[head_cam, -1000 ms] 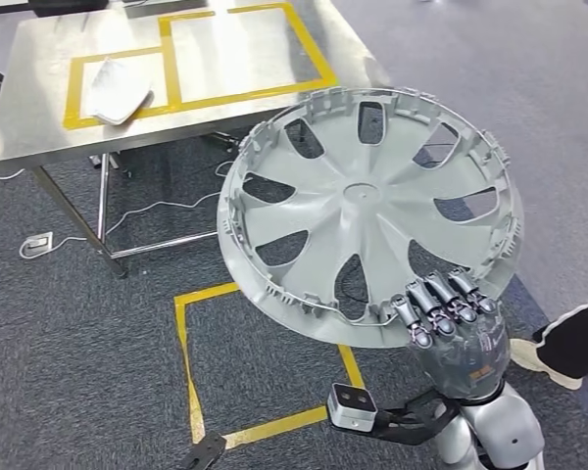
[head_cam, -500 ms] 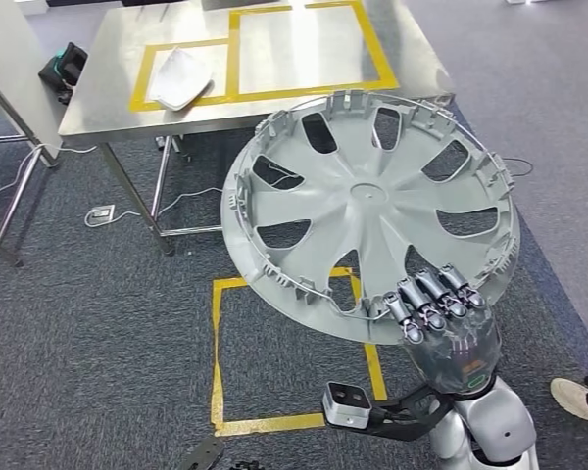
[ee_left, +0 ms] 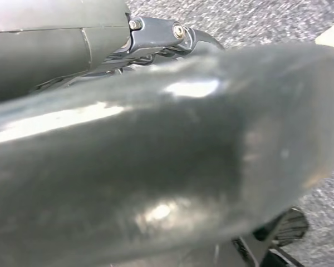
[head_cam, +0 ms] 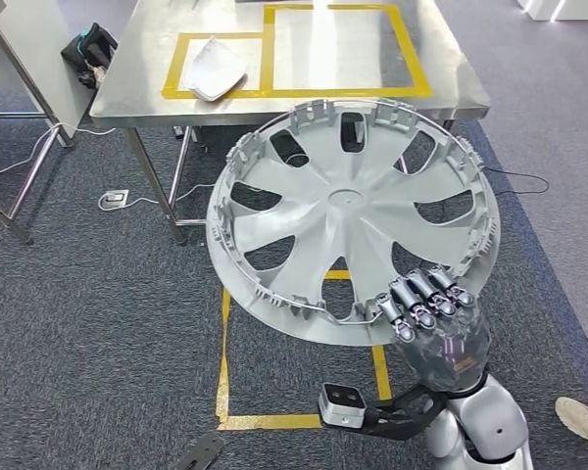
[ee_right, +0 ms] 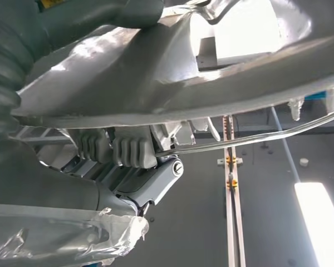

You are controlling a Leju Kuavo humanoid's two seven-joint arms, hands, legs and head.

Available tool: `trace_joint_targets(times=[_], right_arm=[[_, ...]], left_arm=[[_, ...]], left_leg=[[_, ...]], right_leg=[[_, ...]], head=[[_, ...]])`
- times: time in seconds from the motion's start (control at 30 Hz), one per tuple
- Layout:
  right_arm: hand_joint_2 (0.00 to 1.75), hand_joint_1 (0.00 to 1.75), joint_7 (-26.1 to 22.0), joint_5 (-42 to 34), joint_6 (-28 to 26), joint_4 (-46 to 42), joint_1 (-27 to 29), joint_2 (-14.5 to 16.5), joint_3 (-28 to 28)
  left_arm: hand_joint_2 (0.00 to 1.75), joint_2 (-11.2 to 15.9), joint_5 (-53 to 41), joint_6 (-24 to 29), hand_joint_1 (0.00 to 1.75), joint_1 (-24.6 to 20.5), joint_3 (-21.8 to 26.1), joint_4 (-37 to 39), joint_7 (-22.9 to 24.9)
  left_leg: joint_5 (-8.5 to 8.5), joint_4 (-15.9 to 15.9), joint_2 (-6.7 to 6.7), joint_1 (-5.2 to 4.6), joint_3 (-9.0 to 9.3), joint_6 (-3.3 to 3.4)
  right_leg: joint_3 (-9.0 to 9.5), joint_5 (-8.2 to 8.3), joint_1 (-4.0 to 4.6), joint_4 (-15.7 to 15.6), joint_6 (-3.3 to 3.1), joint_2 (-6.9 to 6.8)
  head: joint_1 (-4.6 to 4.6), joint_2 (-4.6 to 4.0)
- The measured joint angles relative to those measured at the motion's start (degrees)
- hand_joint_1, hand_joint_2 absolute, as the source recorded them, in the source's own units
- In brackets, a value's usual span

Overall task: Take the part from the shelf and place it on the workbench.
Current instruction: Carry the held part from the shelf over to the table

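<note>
The part is a large grey wheel cover (head_cam: 354, 215) with several spokes and cut-outs, held roughly flat in the air in the head view. My right hand (head_cam: 435, 328) grips its near rim, fingers (head_cam: 420, 299) curled over the edge. In the right wrist view the cover's rim (ee_right: 178, 83) passes close across the picture with my fingers (ee_right: 114, 150) pressed against it. Ahead stands the steel workbench (head_cam: 439, 69), marked with yellow taped rectangles (head_cam: 335, 54).
A white curved piece (head_cam: 216, 69) lies in the bench's left taped box. A second steel table (head_cam: 24, 59) stands at the left with a dark bag (head_cam: 91, 49) beside it. Yellow tape lines (head_cam: 224, 362) mark the grey carpet. A person's shoe (head_cam: 583, 416) shows at the right edge.
The whole scene has shifted as the camera moved: the workbench now sits more centred and farther right. The wheel cover stays held in my right hand the same way.
</note>
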Motion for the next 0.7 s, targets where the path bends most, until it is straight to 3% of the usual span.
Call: trace_joint_targets(times=[0.17,0.6,0.7], right_arm=[[1.75,1.75,0.0,0.0,0.0,0.1,0.2,-0.6,-0.9],[1.75,1.75,0.0,0.0,0.0,0.4,1.2,-1.4,-1.5],[1.75,1.75,0.0,0.0,0.0,0.5,1.2,-1.5,-1.5]], left_arm=[[0.00,-0.1,0.2,-0.2,0.00,-0.1,0.0,0.0,-0.7],[0.00,-0.6,0.6,-0.9,0.00,-0.4,0.0,0.0,-4.1],[0.00,-0.7,0.5,-1.2,0.00,-0.5,-0.1,0.0,-4.3]], left_leg=[[0.10,0.0,0.00,-0.01,-0.04,0.21],[0.17,0.0,0.02,0.11,-0.08,0.25],[-0.88,-1.1,-0.30,0.12,0.46,1.31]], right_leg=[[0.09,0.22,-0.05,-0.1,0.57,0.05],[0.05,0.24,0.05,-0.1,0.60,0.11],[0.13,1.22,-0.25,0.6,1.72,-0.07]], head=[[-0.02,0.00],[-0.03,0.00],[-0.06,0.01]])
